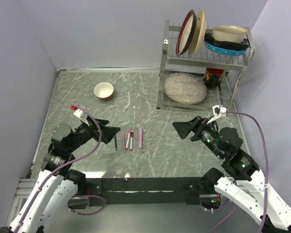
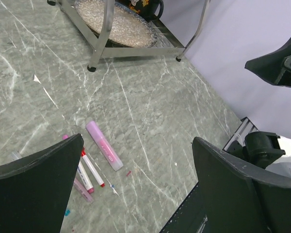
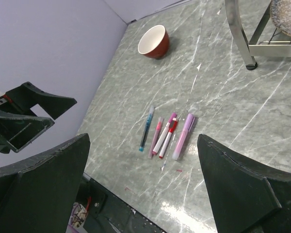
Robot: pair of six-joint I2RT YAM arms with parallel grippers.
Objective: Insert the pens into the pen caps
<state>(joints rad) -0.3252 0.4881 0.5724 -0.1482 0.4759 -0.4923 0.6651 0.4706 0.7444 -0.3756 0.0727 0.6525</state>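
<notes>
Several pens and caps lie side by side on the marble table between my arms. From left to right there is a thin teal-blue tube [image 1: 115, 142] [image 3: 146, 129], a thin pink tube [image 1: 123, 142] [image 3: 155, 137], two white pens [image 1: 129, 140] with a magenta end [image 3: 165, 132] and a red end [image 3: 168, 138], and a thicker lilac-pink tube [image 1: 140, 137] [image 3: 183, 136] [image 2: 104, 145]. My left gripper [image 1: 111, 129] [image 2: 136, 160] is open and empty, hovering just left of the row. My right gripper [image 1: 180, 127] [image 3: 143, 143] is open and empty, well to its right.
A red bowl [image 1: 104, 91] [image 3: 153, 41] with a white inside stands at the back left. A metal dish rack [image 1: 161, 92] at the back right holds plates and bowls, with a speckled plate [image 1: 185, 88] [image 2: 117, 22] on its lower shelf. Small debris flecks [image 2: 129, 173] lie near the pens.
</notes>
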